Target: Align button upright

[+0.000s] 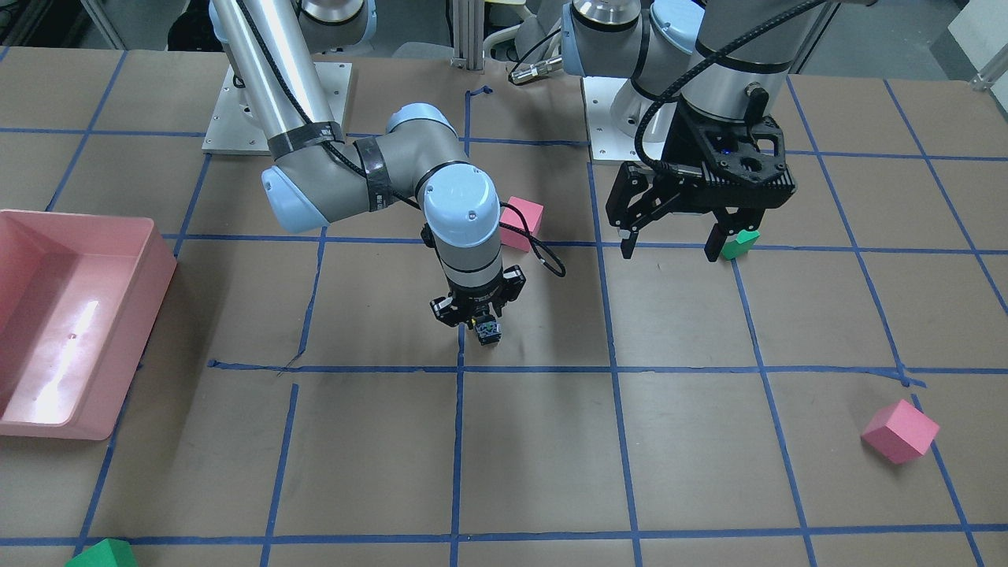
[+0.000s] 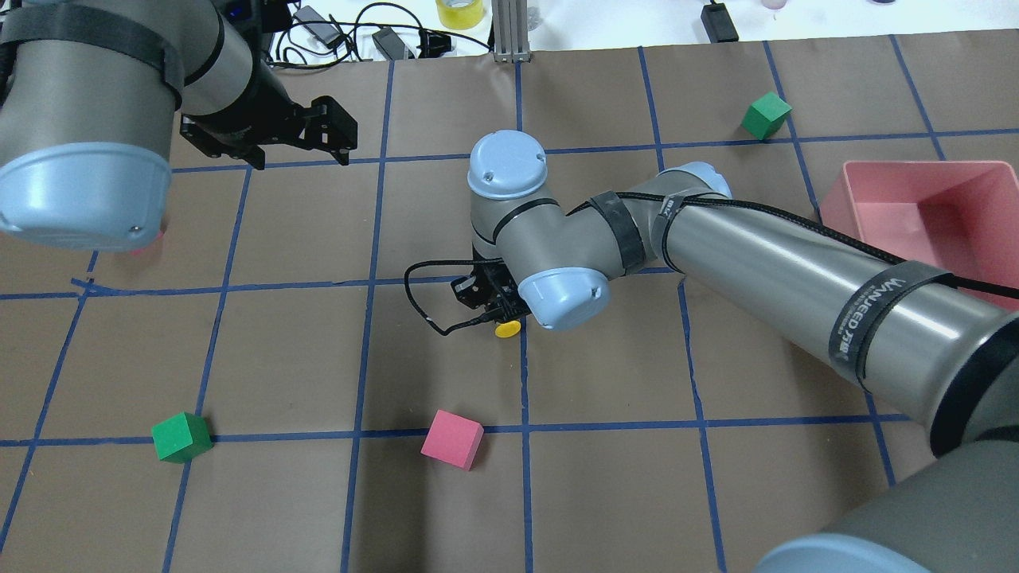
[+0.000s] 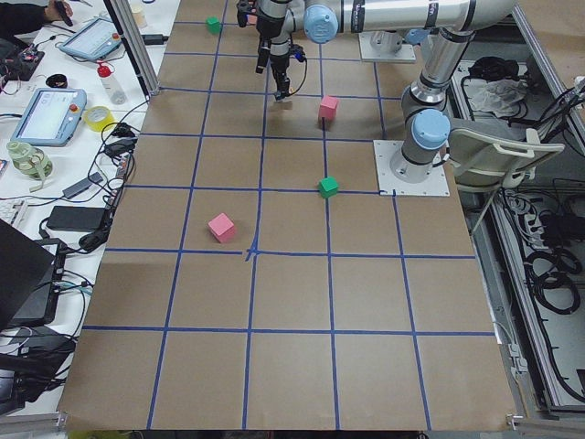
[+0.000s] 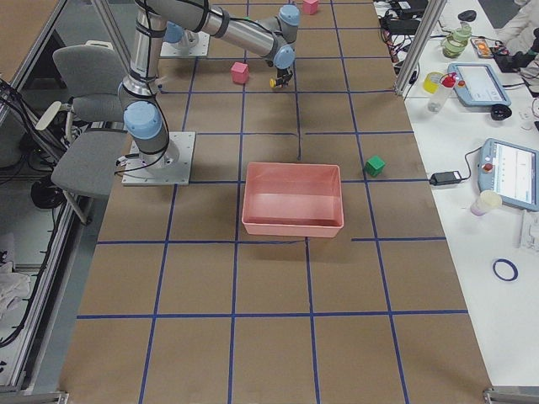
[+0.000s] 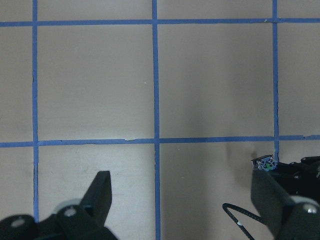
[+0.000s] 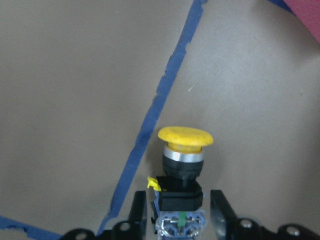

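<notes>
The button [image 6: 184, 160] has a yellow cap, a black body and a blue-and-green base. My right gripper [image 6: 181, 212] is opening around its black lower body, and the cap sticks out beyond the fingertips. In the overhead view the yellow cap [image 2: 507, 329] shows just on the near side of the right gripper [image 2: 487, 296], close over the table's middle. In the front-facing view the button's base [image 1: 489, 331] shows under the right gripper [image 1: 475, 315]. My left gripper [image 1: 676, 242] is open and empty above the table, well apart from the button; its fingers [image 5: 100, 192] are spread wide.
A pink bin [image 1: 153, 260] stands at the table's right end. A pink cube [image 1: 521, 223] lies behind the right gripper. A green cube [image 1: 740, 244] lies beside the left gripper's finger. Another pink cube [image 1: 900, 431] and green cube [image 1: 102, 554] lie toward the operators' side.
</notes>
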Controlling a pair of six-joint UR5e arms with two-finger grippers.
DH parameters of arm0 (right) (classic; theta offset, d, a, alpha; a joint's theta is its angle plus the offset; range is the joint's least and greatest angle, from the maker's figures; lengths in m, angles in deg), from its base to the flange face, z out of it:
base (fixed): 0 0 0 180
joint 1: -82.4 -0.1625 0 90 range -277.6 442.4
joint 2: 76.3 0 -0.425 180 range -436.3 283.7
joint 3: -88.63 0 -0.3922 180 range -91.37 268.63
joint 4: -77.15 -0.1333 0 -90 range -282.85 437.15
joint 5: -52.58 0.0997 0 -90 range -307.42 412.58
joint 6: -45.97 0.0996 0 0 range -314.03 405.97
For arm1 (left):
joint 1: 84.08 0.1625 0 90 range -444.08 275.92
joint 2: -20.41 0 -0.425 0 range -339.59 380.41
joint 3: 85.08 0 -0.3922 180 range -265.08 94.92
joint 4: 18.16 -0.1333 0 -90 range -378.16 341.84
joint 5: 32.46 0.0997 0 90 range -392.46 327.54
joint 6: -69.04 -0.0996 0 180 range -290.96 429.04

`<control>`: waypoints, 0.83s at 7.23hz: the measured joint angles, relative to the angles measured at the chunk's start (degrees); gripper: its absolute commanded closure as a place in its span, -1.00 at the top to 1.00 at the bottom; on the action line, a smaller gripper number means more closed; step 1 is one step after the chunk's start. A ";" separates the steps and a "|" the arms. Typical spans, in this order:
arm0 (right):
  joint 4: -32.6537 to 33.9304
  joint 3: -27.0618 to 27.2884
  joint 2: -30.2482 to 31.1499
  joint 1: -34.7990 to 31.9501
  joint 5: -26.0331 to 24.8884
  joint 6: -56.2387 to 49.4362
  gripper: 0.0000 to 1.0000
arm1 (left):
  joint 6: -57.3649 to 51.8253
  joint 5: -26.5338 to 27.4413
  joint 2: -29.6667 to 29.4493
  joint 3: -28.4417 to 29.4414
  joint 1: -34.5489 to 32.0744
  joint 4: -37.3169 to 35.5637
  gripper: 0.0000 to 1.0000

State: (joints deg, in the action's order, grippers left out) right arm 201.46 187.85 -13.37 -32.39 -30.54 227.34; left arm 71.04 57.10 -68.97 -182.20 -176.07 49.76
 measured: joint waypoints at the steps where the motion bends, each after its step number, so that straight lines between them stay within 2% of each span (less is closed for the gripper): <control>1: -2.46 0.22 0.42 0.02 0.02 -0.64 1.00 | -0.02 0.00 0.00 0.00 0.02 -0.05 1.00; 4: -3.69 -0.28 3.48 0.61 -0.27 -2.66 1.00 | 0.04 0.08 0.00 -0.02 -0.02 -0.12 1.00; 6: -6.04 -0.05 8.00 4.56 -0.51 -9.38 1.00 | 2.57 0.54 0.16 -1.49 -0.47 -3.23 1.00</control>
State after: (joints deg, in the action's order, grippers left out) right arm 195.42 187.80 -5.37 -27.83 -31.06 217.96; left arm 73.61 57.65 -68.82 -183.68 -176.54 46.53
